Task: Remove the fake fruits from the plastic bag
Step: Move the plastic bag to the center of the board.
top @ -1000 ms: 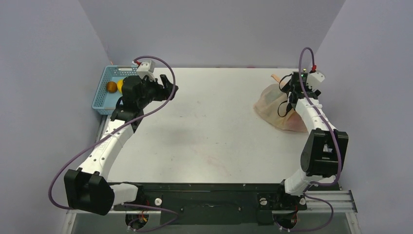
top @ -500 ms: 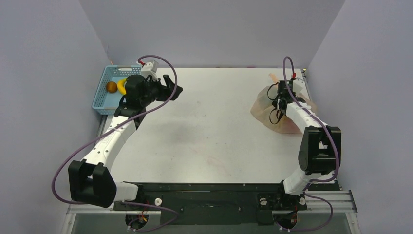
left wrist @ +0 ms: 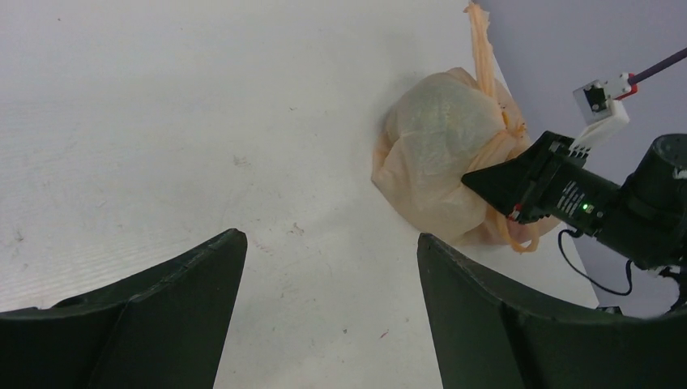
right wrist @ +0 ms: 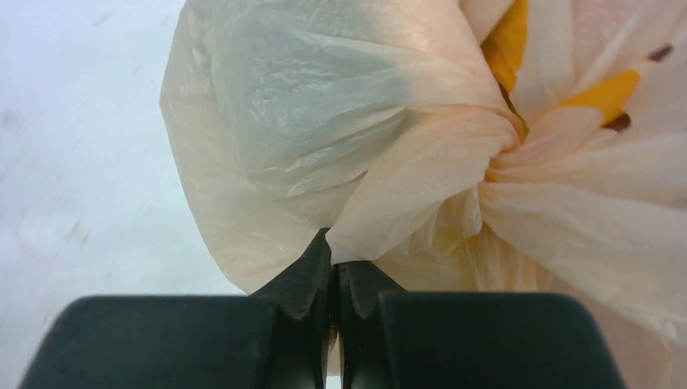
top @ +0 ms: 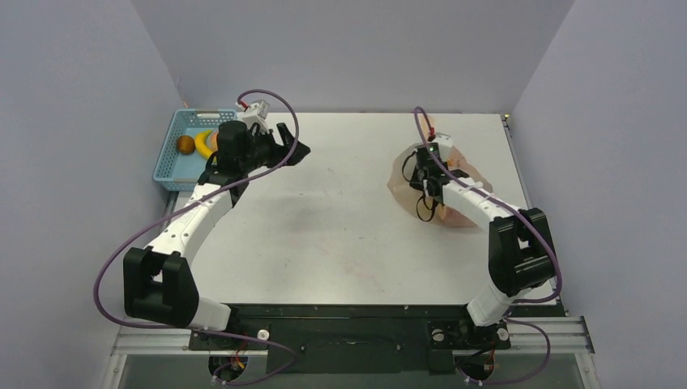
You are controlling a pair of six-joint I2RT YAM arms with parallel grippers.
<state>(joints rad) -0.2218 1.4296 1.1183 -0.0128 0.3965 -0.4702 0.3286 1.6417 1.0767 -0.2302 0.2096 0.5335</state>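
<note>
From their bases at the near edge of the white table (top: pixel 340 235), both arms reach toward the far half. The left arm slants up the left side with its elbow bent and its wrist turned rightward. The left gripper (top: pixel 296 151) hangs over bare table, fingers spread wide with nothing between them. The right arm folds near the right edge and stretches low and leftward. The right gripper (right wrist: pixel 333 279) has its fingers pressed together on a fold of the thin, crinkly, translucent peach-orange plastic bag (right wrist: pixel 308 130). The bag lies bunched on the table's far right part, and a rounded greenish shape (left wrist: pixel 437 130) shows dimly through it. At the far left corner, a blue mesh plastic basket (top: pixel 166 170) holds a small orange toy fruit (top: pixel 185 144) and a yellow toy banana (top: pixel 202 143).
</note>
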